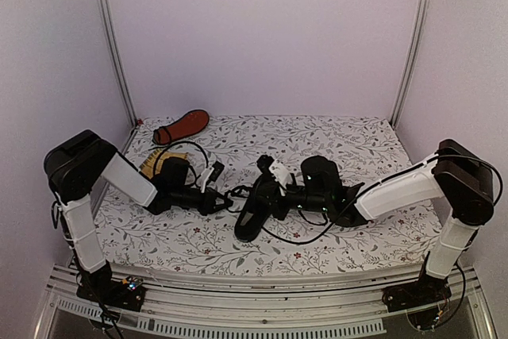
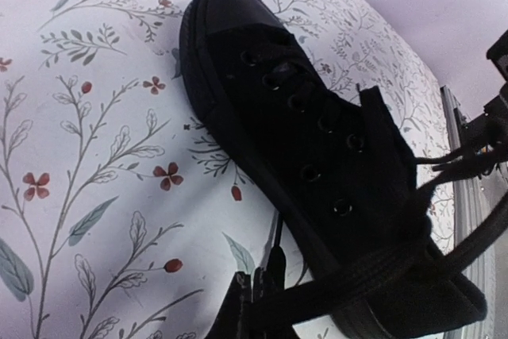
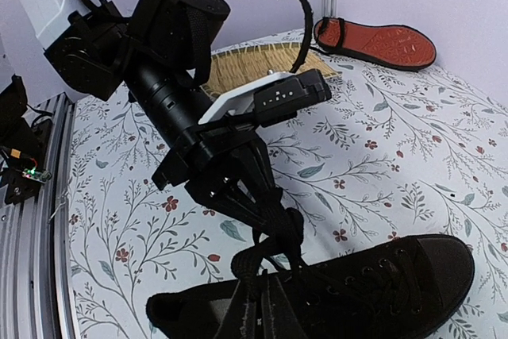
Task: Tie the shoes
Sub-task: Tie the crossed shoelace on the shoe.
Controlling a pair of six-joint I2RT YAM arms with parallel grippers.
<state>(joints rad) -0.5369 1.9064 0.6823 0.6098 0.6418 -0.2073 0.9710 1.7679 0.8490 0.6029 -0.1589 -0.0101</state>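
A robot lab's test cell, not a home; plain pale walls (image 1: pixel 262 29) box in a small table (image 1: pixel 238 274) on three sides; metal posts (image 1: pixel 111 37) stand in the back corners; a slotted metal rail (image 1: pixel 262 325) runs along the near edge, with the left arm (image 1: pixel 127 176) and right arm (image 1: pixel 397 192) bolted there; loose cables (image 1: pixel 313 237) trail over a floral cloth (image 1: pixel 349 136); a bare circuit board (image 3: pixel 24 176) shows a lit light; shoes (image 1: pixel 252 220) and a mat (image 1: pixel 155 163) lie on the cloth.

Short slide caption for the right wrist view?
The left gripper, shut on a lace of the black shoe on the floral table.
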